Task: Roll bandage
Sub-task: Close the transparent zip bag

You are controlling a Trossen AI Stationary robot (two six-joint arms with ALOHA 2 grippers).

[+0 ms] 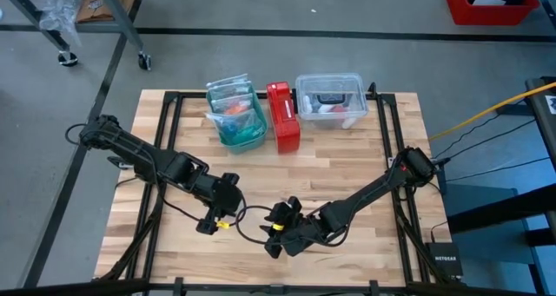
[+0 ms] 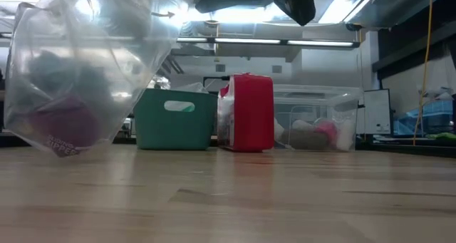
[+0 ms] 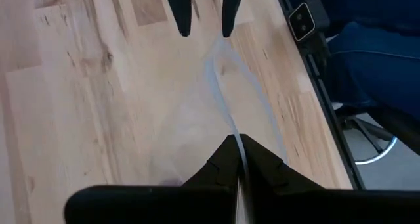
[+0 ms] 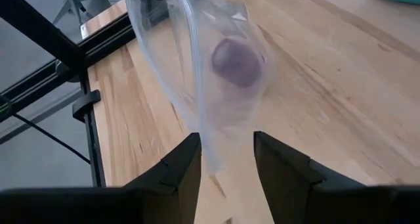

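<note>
Still unbagging: my left gripper pinches shut on the clear bag, the half-open right gripper straddles its edge at six o'clock above the table, so next I judge the bandage needs shaking out.

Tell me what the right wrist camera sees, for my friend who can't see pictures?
A clear plastic bag hangs above the wooden table, with a purple rolled bandage inside. The right gripper has its two dark fingers open on either side of the bag's lower end.
</note>
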